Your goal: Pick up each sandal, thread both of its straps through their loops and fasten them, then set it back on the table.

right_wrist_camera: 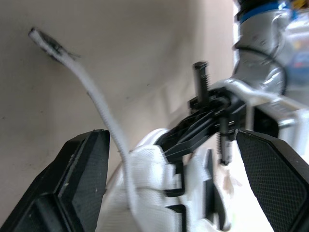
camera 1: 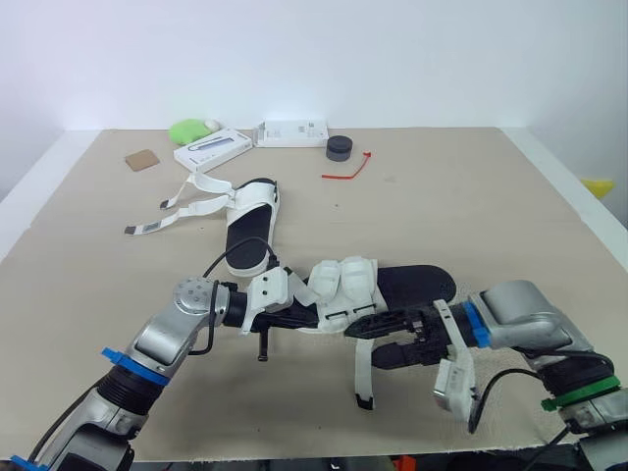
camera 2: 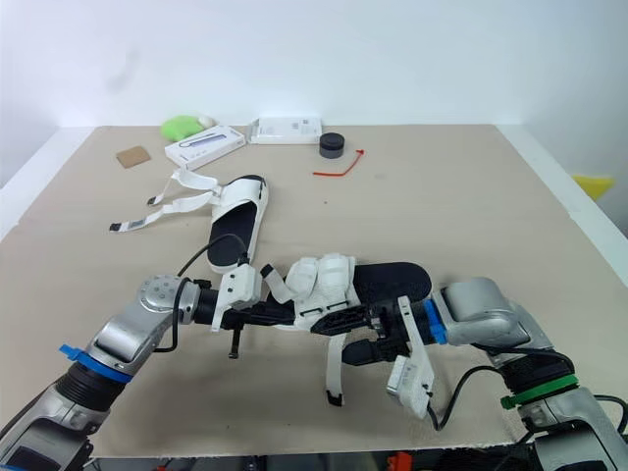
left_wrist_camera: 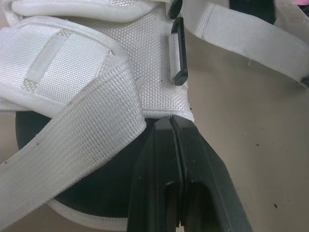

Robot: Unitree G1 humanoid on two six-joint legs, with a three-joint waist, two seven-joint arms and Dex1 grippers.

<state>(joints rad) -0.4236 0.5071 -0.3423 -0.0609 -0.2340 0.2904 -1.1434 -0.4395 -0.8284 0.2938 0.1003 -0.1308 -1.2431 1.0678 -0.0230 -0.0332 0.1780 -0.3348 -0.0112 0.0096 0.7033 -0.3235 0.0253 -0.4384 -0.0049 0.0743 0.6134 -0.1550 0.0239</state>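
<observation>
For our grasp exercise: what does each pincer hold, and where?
Left pincer: shut on the near sandal, at its white upper's edge. Right pincer: open astride a loose strap, holding nothing.

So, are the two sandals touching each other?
Apart. The left eye view shows a strip of bare table between the near end of the far sandal and the near sandal.

Both my arms are silver-grey tubes. The left arm [camera 1: 162, 339] wears a blue ring [camera 1: 128, 363] and a looping black cable [camera 1: 209, 294]. The right arm [camera 1: 515, 312] has a blue collar [camera 1: 475, 324], a green band [camera 1: 579, 394] and a white camera bracket [camera 1: 453, 378]. The left pincer [left_wrist_camera: 170, 123] is smooth black, and the right pincer [right_wrist_camera: 171, 137] has finely dimpled pads [right_wrist_camera: 275, 169].
</observation>
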